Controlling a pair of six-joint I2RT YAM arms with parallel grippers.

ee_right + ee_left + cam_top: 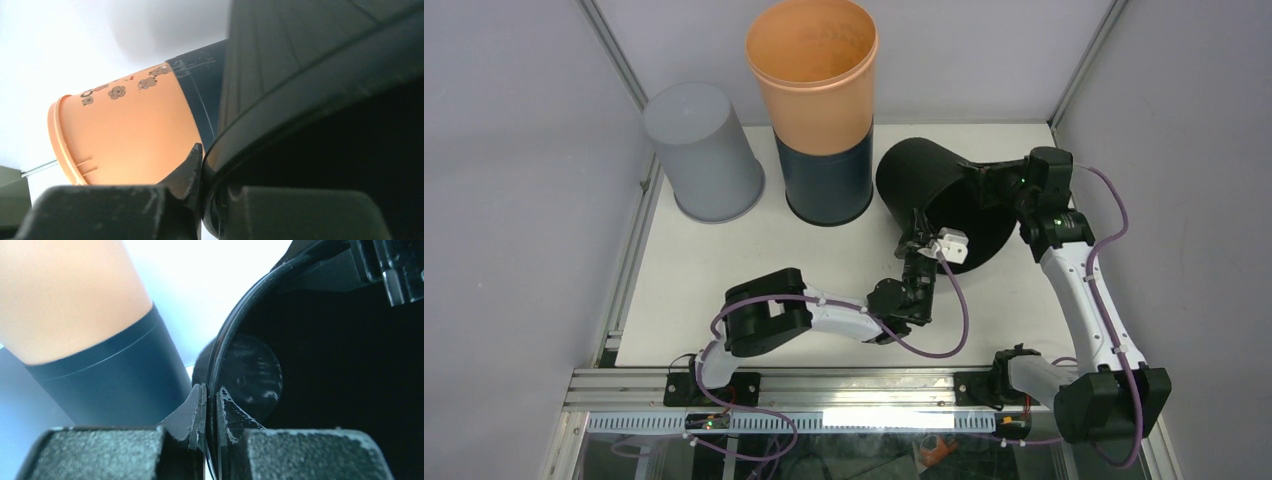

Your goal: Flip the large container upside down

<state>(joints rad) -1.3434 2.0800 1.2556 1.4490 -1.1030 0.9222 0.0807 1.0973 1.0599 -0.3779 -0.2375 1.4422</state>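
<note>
**Black container [914,175] tipped on its side**

It lies tilted right of centre on the table [724,260], mouth toward lower right. The left gripper [210,400] pinches its near rim. The right gripper [202,165] seems clamped on the far rim, its inner finger lost in shadow.

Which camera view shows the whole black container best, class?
The top external view: the black container shows nearly whole, tilted over. The left wrist view shows only a rim section and the dark inside; the right wrist view shows only rim, outer wall and the dark inside.
</note>
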